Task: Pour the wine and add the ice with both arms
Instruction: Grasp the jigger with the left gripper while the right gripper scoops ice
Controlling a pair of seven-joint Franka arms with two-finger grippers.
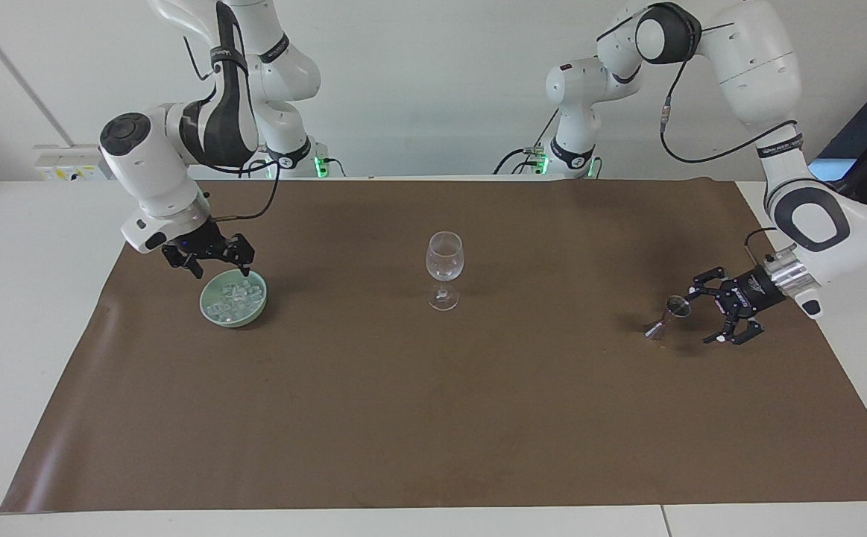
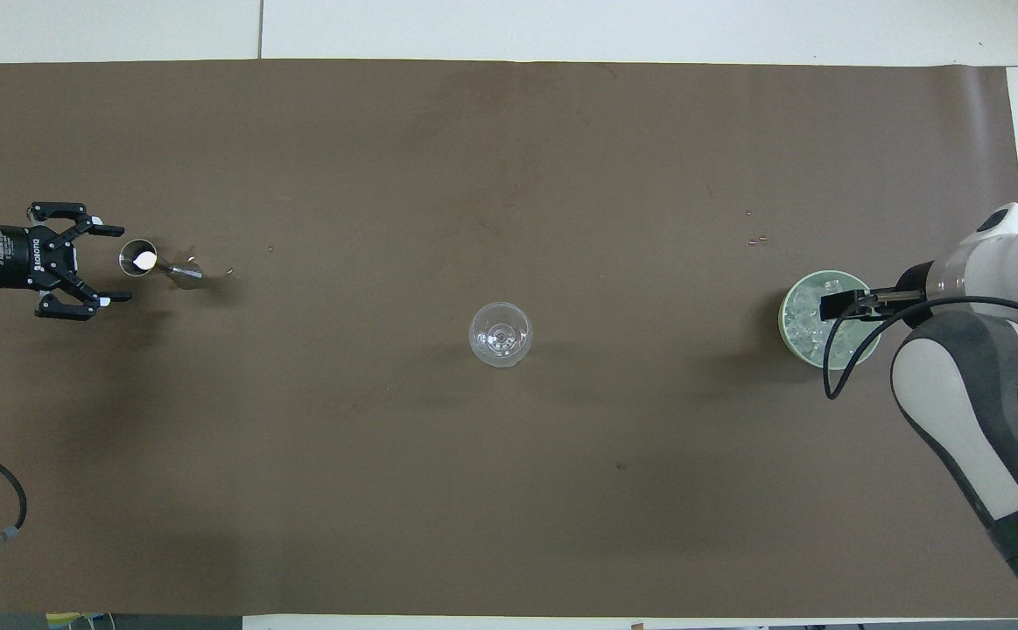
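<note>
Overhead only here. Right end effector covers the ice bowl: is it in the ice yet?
Observer: Not yet, it seems. The right end effector hangs open just above the ice, at the green bowl's robot-side rim.
Operator: Left one on the jigger?
Observer: No contact that I can see. The left end effector is low over the brown mat, open, the jigger just ahead of its fingertips.
Operator: Wine glass?
Observer: The wine glass looks empty from the side.
</note>
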